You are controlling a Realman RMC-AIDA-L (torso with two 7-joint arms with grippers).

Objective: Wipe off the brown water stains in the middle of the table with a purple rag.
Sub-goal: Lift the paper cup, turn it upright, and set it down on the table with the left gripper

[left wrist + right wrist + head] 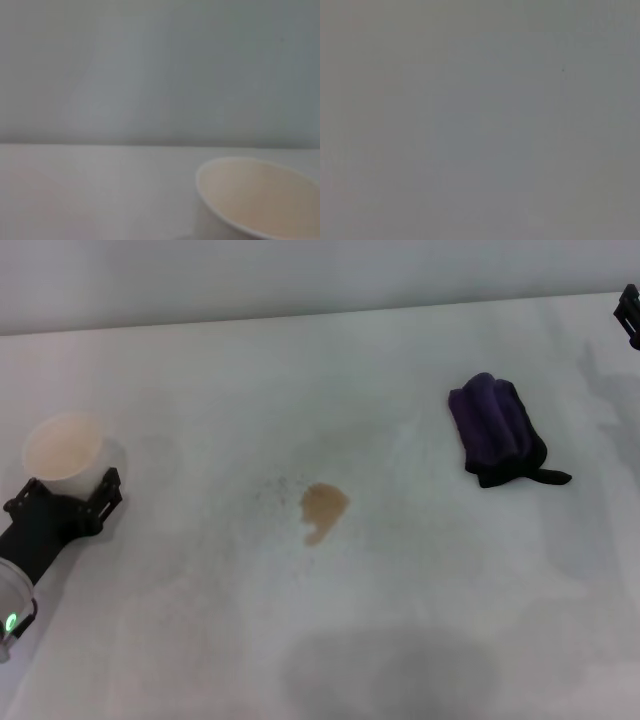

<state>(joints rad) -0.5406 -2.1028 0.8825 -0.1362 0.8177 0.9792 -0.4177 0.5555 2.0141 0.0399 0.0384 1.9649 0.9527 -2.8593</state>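
Note:
The brown water stains (323,508) are a small tan blotch in the middle of the white table (420,620). The purple rag (492,426) lies bunched at the right rear, with its black tail trailing to the right, and nothing touches it. My right gripper (629,316) shows only as a dark tip at the far right edge, well behind the rag. My left gripper (65,498) is at the left edge, right up against the base of a pale paper cup (63,448). The right wrist view shows only plain grey.
The paper cup stands upright at the left and shows close up in the left wrist view (260,197). Faint dark speckles (275,488) lie just left of the stain. A large grey shadow patch (390,670) lies on the near table.

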